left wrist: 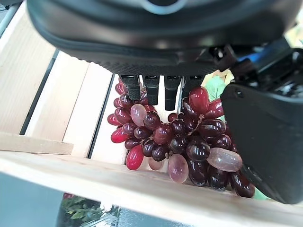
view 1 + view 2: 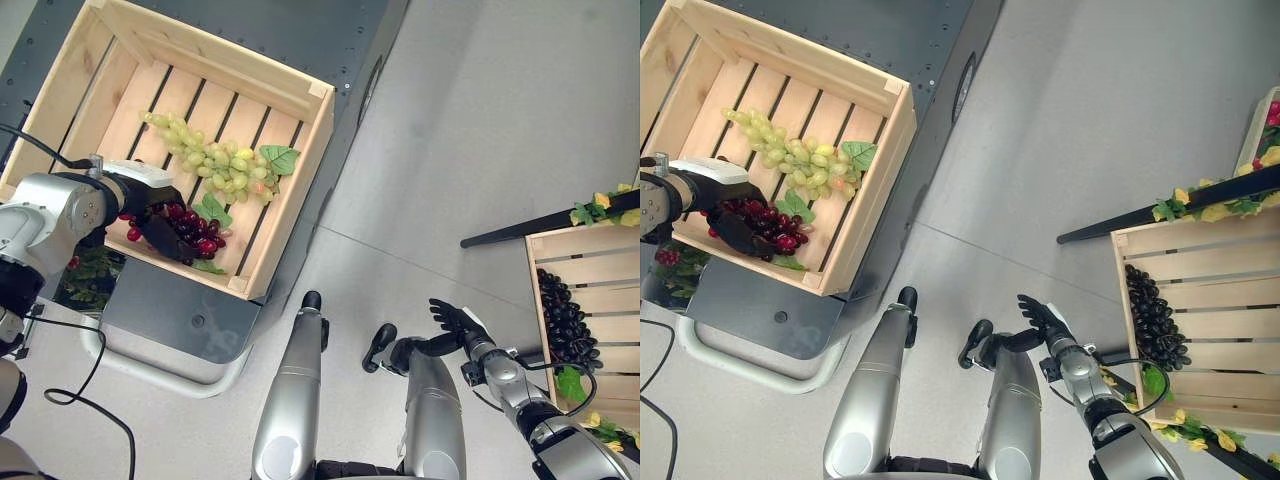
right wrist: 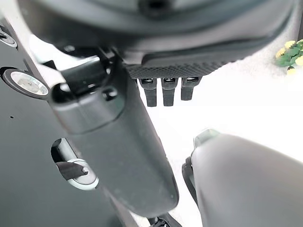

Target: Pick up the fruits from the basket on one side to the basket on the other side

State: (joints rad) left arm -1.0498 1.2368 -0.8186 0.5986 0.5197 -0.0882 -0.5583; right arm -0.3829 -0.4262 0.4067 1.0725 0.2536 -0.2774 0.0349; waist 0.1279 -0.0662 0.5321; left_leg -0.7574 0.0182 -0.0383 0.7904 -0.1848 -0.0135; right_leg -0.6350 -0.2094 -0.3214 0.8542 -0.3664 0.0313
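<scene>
1. A large wooden crate [image 2: 300, 165] is seen on the robot's left, set on a dark grey cart [image 2: 170, 310]; its slatted floor is largely bare along the far side.
2. A second wooden crate [image 2: 590, 262] is seen on the robot's right, well apart from the first across the grey floor [image 2: 470, 120]. A bunch of black grapes [image 2: 566, 318] is lying in it, with green leaves and yellow flowers at its near corner.
3. A bunch of green grapes [image 2: 212, 157] with a leaf is lying diagonally across the middle of the left crate, untouched.
4. A bunch of red grapes [image 1: 177, 142] is lying in the near corner of the left crate, just inside the front wall (its near berries are almost against the plank).
5. The left hand [image 2: 150, 215] is placed over the red bunch. In the left wrist view its fingers [image 1: 151, 90] are seen reaching down onto the far side of the bunch and its thumb [image 1: 265, 142] is set against the other side, so the bunch is enclosed between them. It cannot be told whether the bunch is lifted off the slats.
6. The right hand [image 2: 458, 322] is held low above the floor, between the two crates, with its fingers spread and nothing in it.
</scene>
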